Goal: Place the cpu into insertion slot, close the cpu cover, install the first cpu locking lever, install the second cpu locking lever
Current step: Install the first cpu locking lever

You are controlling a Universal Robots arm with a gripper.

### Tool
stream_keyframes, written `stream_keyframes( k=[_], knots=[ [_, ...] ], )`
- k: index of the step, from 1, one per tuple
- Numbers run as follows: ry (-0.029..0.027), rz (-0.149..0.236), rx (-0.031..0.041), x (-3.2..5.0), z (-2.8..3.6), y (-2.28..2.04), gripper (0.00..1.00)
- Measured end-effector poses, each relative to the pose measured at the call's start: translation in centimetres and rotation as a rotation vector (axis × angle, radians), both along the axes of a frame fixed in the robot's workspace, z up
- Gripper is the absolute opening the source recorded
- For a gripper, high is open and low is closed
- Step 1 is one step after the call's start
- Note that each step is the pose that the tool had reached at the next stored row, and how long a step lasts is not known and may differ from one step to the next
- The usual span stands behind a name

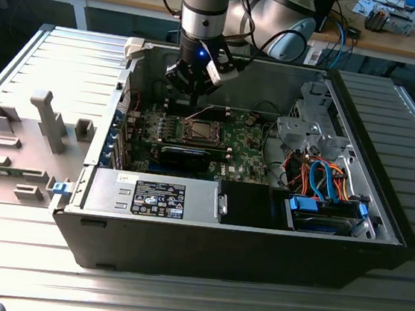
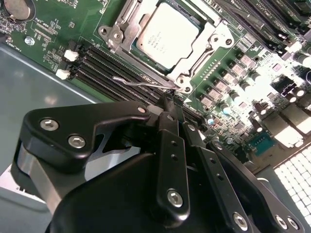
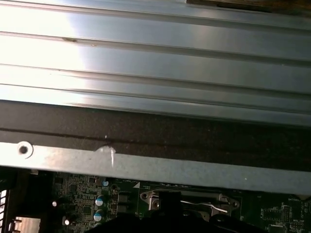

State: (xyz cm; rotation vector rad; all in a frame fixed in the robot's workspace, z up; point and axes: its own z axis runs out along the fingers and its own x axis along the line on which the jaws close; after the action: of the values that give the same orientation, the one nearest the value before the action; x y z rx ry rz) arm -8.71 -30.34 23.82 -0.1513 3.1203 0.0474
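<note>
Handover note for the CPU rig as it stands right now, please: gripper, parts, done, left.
Gripper: fingers together, tips right at a thin wire locking lever beside the socket; whether they actually pinch it cannot be told.
The cpu sits in the insertion slot on the green motherboard inside the open PC case.
The cpu cover lies down flat around the chip.
Done: cpu placed, cover closed.
Left: the lever at the fingertips looks raised, not latched. State of the other lever cannot be told, so check both.
</note>
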Motion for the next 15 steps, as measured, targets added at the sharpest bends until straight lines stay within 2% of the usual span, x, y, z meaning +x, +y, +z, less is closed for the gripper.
stream_keyframes(
  k=[3, 8, 15],
  knots=[
    [-0.0001, 0.000, 0.0002, 0.03, -0.33, 0.17, 0.11],
    [0.0001, 0.000, 0.0000, 0.49, -0.81, 0.20, 0.11],
    [0.0001, 0.000, 0.0000, 0.73, -1.30, 0.20, 0.11]
  ],
)
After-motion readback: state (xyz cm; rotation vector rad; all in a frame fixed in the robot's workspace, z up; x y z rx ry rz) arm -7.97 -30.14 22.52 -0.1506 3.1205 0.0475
